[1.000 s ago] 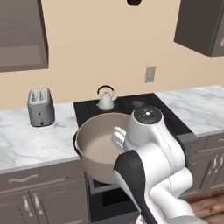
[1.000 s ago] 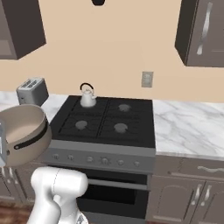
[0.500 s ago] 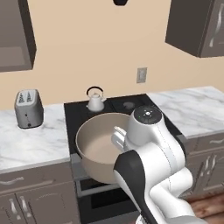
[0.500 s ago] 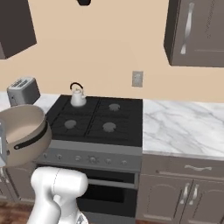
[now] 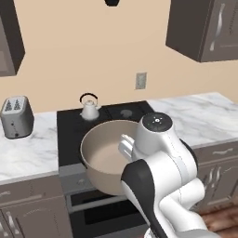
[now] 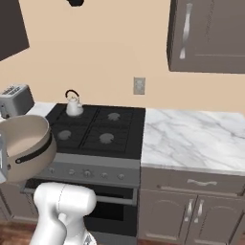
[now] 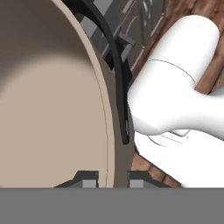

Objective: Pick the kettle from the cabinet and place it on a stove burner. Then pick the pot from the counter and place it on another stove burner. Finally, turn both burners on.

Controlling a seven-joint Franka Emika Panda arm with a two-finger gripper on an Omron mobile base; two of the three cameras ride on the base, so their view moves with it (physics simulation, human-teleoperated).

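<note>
Fingers (image 7: 89, 178) pinched on the pot's rim, one inside, one outside.

Gripper (image 7: 113, 179) nearly closed, holding the pot (image 5: 111, 155) up in the air, in front of the stove (image 6: 98, 131) and over its front edge. Kettle (image 5: 89, 109) sat on the back left burner (image 6: 74, 112), well apart from the pot. Toaster (image 5: 16, 117) stood on the counter (image 5: 28, 151) to the left.

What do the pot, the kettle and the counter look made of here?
Pot: matte tan-beige, ceramic or enamel by its even, dull surface; dark band handle. Kettle: pale silver-grey, likely metal, with a thin black arched handle. Counter: white marble look, grey veins, smooth. All rendered, so these are looks only.
</note>
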